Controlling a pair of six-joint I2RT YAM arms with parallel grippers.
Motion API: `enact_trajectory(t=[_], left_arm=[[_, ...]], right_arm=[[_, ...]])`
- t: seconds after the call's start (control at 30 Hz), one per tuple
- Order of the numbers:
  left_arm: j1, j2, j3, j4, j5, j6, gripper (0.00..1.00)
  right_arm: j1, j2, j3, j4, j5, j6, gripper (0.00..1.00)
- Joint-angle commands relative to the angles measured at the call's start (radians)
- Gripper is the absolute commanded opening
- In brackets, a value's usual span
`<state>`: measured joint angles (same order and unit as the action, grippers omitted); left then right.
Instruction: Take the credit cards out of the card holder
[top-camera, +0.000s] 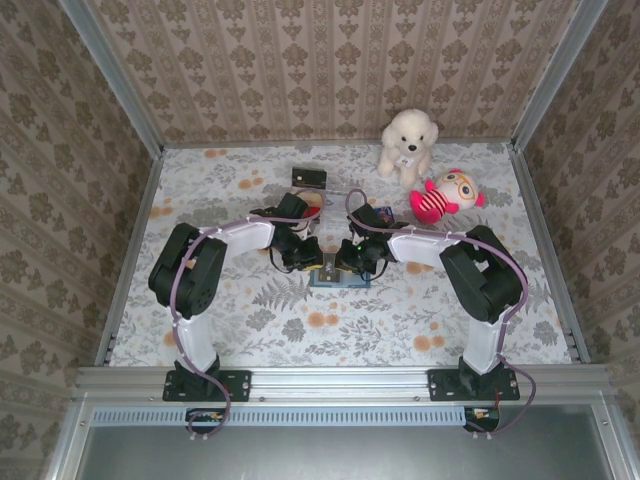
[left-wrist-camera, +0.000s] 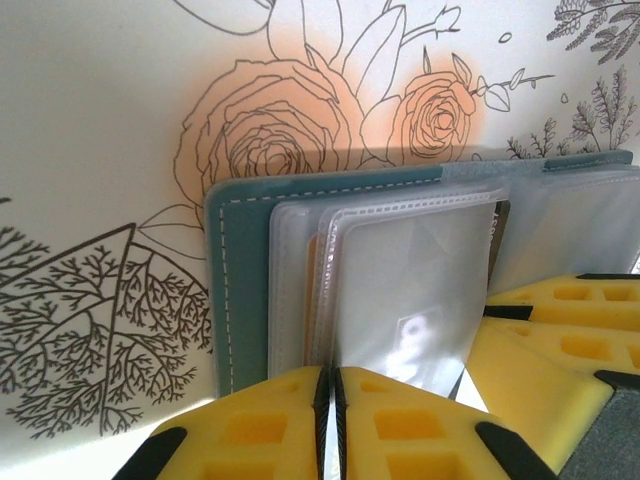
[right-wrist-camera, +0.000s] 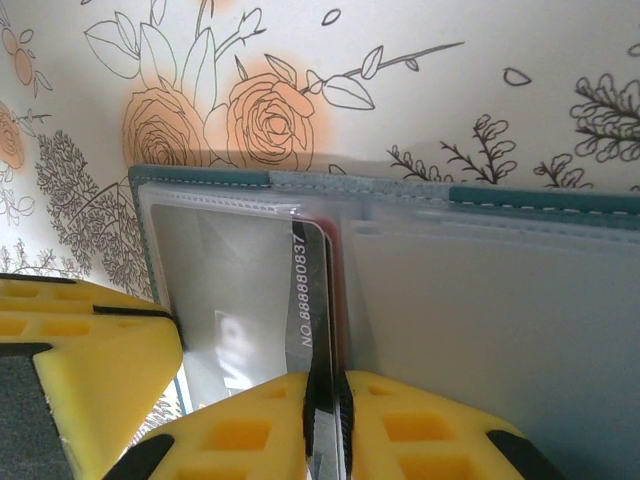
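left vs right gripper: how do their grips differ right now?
The left gripper pinches a clear plastic sleeve; the right gripper pinches the dark numbered card. The left gripper comes at the card holder from its left side, the right gripper from its right. Both are shut, fingers nearly touching, at the open holder.

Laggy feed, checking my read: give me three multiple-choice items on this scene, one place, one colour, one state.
1. Where does the card holder lie? A at the middle of the table, between the left claw and the right claw; B at its far edge; C hanging off it.
2. Its cover colour? A red; B teal; C black.
3. The right claw is: A wide open; B shut on the dark card; C shut on nothing.
Key: A, both claws meet over it; B, teal stitched edge; B, its fingers pinch the numbered card.
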<state>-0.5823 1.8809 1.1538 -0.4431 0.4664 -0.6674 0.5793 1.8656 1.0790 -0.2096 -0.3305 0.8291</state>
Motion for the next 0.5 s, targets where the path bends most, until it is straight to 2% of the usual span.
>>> enact_trajectory(t=[0.0, 0.47], left_arm=[[-0.011, 0.036, -0.005, -0.048, -0.031, 0.025, 0.14], [-0.013, 0.018, -0.008, -0.057, -0.06, 0.022, 0.18]], right_arm=[[0.0, 0.024, -0.007, 0.016, -0.04, -0.024, 0.17], [-0.004, -0.022, -0.032, 0.012, -0.006, -0.034, 0.05]])
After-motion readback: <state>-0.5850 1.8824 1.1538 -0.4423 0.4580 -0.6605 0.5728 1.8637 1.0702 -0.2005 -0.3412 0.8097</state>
